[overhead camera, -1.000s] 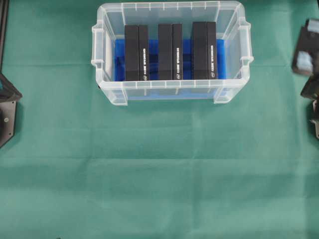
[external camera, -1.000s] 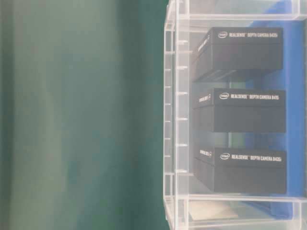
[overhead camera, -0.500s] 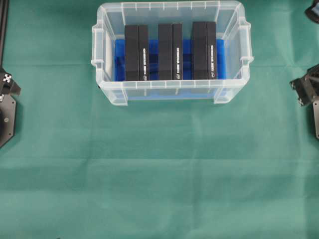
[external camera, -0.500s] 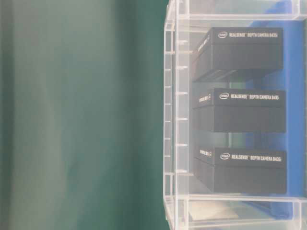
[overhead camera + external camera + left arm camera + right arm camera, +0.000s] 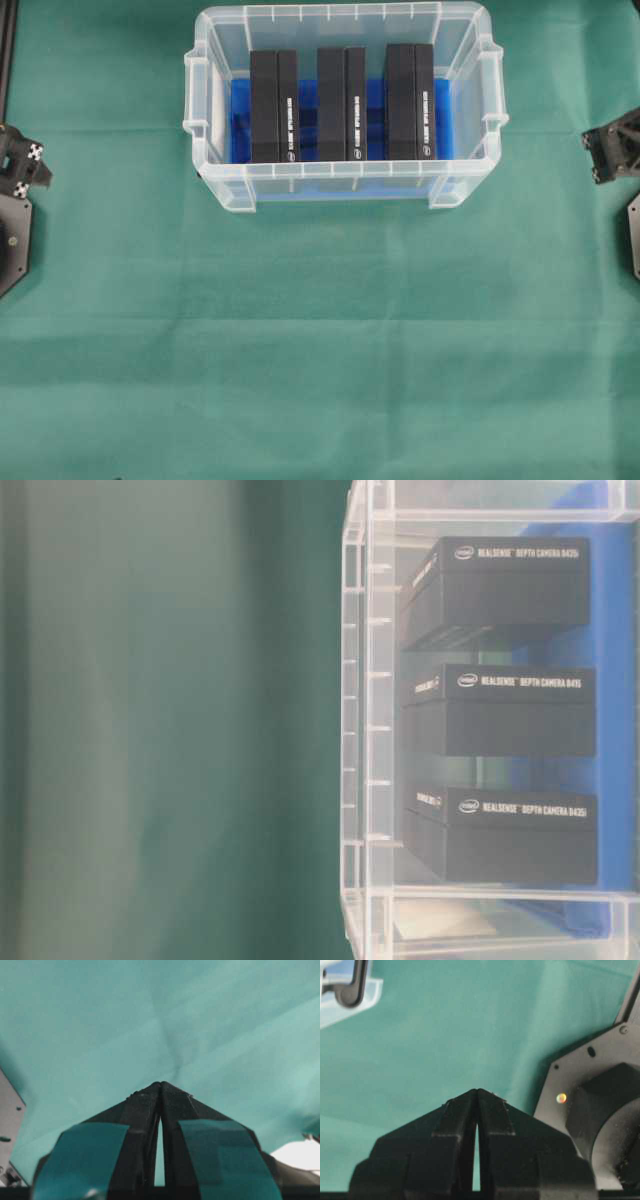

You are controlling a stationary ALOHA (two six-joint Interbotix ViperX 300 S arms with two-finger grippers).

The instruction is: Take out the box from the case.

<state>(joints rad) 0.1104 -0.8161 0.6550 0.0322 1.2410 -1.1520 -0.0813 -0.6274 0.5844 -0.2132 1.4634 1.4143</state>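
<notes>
Over bare green cloth at either side of the counter (image 5: 320,350), the left jaws (image 5: 161,1084) and right jaws (image 5: 477,1091) are pressed together empty, well apart from the clear case (image 5: 345,190) holding three black boxes (image 5: 342,103) upright.

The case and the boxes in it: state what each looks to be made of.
The case: clear, glossy moulded plastic; the boxes show through its ribbed walls. The three boxes: probably matte black printed cardboard, going by sharp edges and white lettering, though that look leaves it open.
</notes>
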